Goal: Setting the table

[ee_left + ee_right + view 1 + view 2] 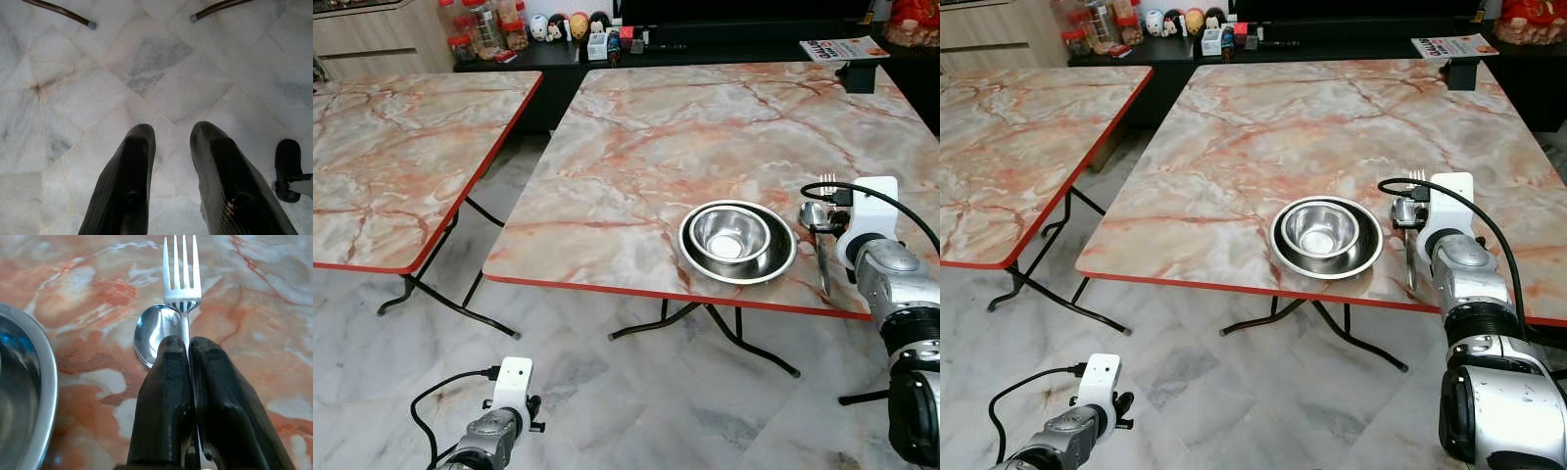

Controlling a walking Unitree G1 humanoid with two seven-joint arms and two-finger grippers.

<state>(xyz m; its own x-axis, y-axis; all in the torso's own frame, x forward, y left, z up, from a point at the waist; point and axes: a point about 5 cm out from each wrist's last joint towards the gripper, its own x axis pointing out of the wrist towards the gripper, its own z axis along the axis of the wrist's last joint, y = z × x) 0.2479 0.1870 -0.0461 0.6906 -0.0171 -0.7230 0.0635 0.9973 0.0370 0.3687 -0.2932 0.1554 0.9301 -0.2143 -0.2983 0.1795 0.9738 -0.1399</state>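
The right gripper [188, 345] pinches the fork [182, 284], seemingly just above the table [636, 137], beside the spoon [154, 333] and bowl [729, 235]; the left gripper [171, 132] hangs slightly parted.

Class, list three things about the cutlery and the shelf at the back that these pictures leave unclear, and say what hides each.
1. Fork handle: in the right wrist view the right tool covers it.
2. Spoon handle: same view, under the same fingers; in sight but small in the eye views.
3. Figurines on the back shelf: too small in the left eye view to identify.
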